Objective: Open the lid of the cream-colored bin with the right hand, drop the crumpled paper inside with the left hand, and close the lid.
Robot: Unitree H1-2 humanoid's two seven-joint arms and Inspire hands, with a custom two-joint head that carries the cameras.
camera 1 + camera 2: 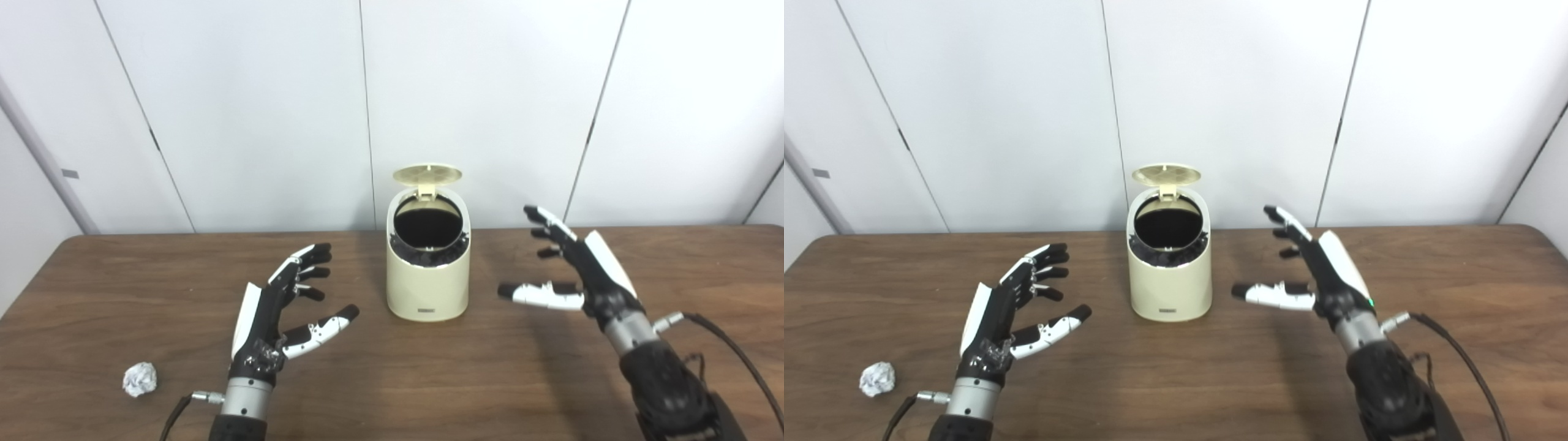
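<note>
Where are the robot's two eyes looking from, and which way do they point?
Left eye view: on the head's left, looking down and forward at the bin; left hand and right hand show.
Right eye view: beside it, same aim; bin sits further left.
Both share the open lid, crumpled paper and table.

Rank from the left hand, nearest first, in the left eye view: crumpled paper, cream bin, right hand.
1. Crumpled paper: on the table just outboard of the left hand, near its wrist.
2. Cream bin: centre of the table, lid up, on the hand's inner side.
3. Right hand: beyond the bin, on its far side.
</note>
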